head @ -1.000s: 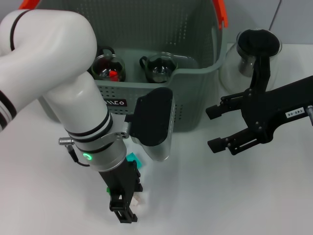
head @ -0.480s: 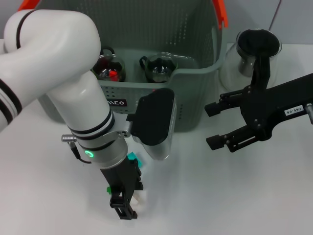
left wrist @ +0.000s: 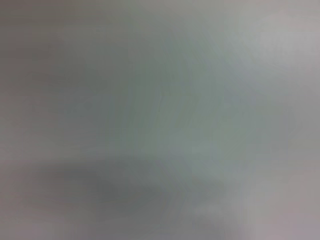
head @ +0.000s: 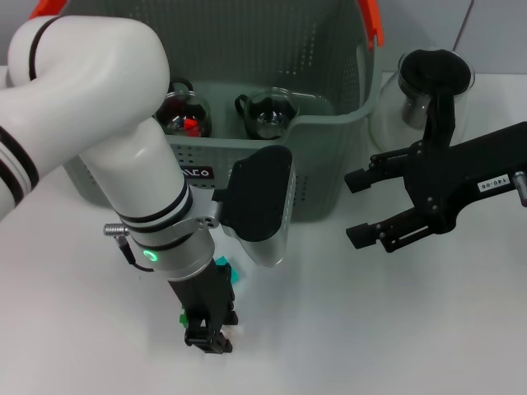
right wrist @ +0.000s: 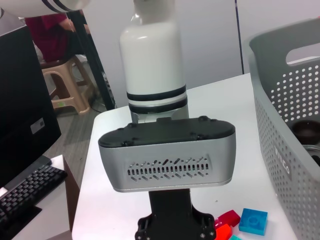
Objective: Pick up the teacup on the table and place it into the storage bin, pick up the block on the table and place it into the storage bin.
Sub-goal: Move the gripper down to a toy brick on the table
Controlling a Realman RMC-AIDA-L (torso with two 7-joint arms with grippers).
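Status, placed against the storage bin (head: 329,156): two glass teacups (head: 268,113) already sit inside it, near its front wall, so the cup half looks done as far as you can see. The block half is open.

Left gripper (head: 207,336) is down at the table in front of the bin, on the block cluster. From the head view you can't tell how wide its fingers are or whether it has anything; the arm covers them, and the left wrist view shows nothing usable. A teal block (head: 224,267) peeks out beside the wrist. The right wrist view shows blocks on the table just in front of the bin wall: blue (right wrist: 252,221), red (right wrist: 227,218) and another red-orange one.

Right gripper (head: 372,207) hangs beside the bin's right side, jaws spread wide, holding nothing. A glass jar with a black lid (head: 428,90) stands behind it.

Writing: the bin's black label (head: 194,174) reads roughly "...NCO"; embossed "WINCO" on its wall (right wrist: 283,159). The tag on the right arm (head: 494,184) isn't clearly legible.
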